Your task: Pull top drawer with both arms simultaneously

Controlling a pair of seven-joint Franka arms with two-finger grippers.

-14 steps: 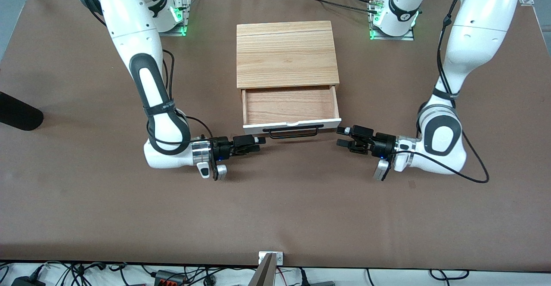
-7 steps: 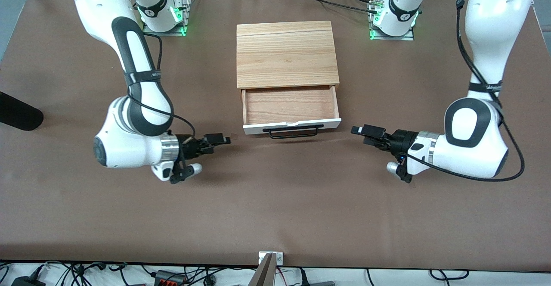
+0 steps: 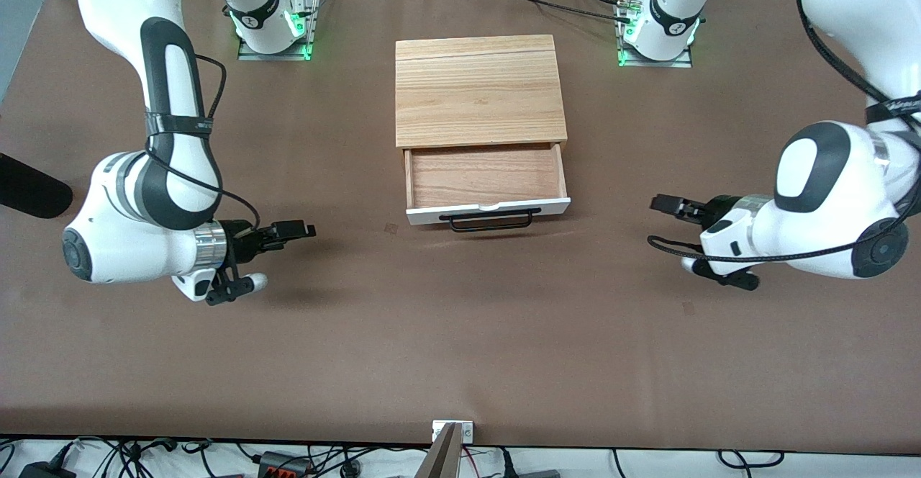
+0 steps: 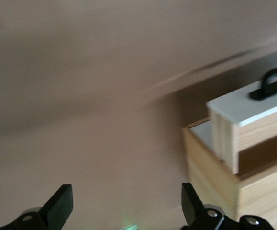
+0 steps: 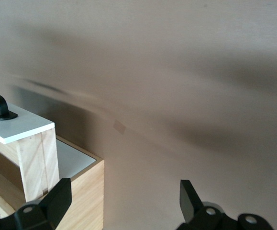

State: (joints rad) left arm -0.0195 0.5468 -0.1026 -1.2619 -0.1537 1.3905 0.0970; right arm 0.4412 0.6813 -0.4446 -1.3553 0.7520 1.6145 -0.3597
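Note:
The top drawer (image 3: 486, 209) stands pulled out of the light wooden box (image 3: 478, 89), showing its reddish-brown inside, white front and black bar handle (image 3: 491, 222). My right gripper (image 3: 298, 231) is open and empty over the table, well off the drawer toward the right arm's end. My left gripper (image 3: 665, 204) is open and empty over the table toward the left arm's end. The right wrist view shows its open gripper (image 5: 125, 201) and the drawer's corner (image 5: 18, 127). The left wrist view shows its open gripper (image 4: 126, 211) and the drawer front (image 4: 253, 103).
The box's other white drawer front (image 5: 73, 160) sits shut below the top drawer, and also shows in the left wrist view (image 4: 200, 132). A black object (image 3: 29, 186) lies at the table's edge toward the right arm's end. Brown table (image 3: 460, 334) spreads around the box.
Both grippers have drawn away from the ends of the drawer's handle, each toward its own end of the table. The drawer has stayed open and still.

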